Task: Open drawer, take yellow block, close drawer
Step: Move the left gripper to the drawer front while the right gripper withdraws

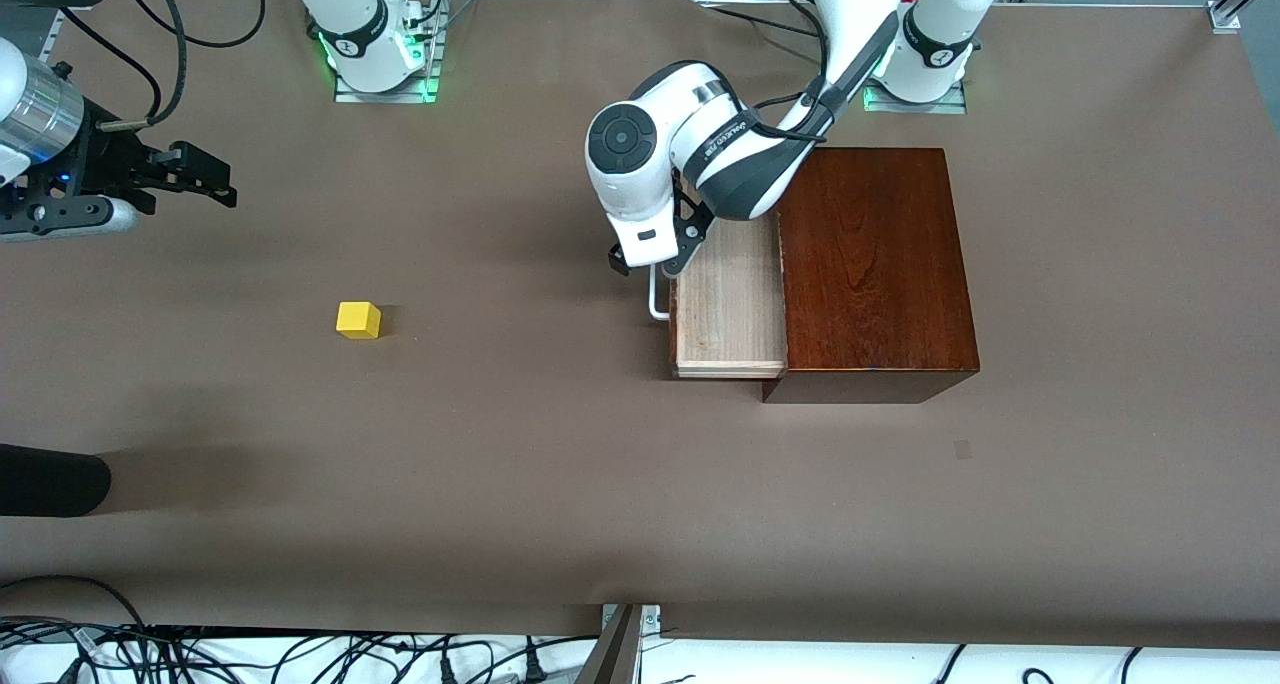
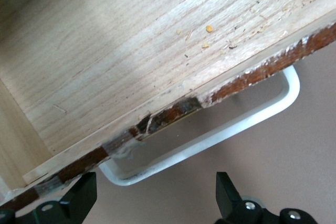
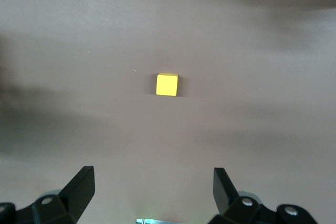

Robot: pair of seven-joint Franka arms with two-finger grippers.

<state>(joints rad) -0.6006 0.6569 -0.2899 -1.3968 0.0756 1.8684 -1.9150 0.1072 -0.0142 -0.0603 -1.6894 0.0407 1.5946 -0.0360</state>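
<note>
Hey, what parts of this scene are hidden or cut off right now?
- Front view: the left gripper and part of the drawer sit under the arm's wrist.
- Front view: the right gripper shows side-on, its arm cut by the edge.
- Left wrist view: the drawer's back is out of frame.

A matte brown table (image 1: 560,484) fills the scene, with tangled black cables (image 1: 200,654) along its near edge.

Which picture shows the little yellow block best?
The right wrist view: the yellow block sits alone on the table, centred. The front view shows it small, toward the right arm's end. The left wrist view misses it.
</note>
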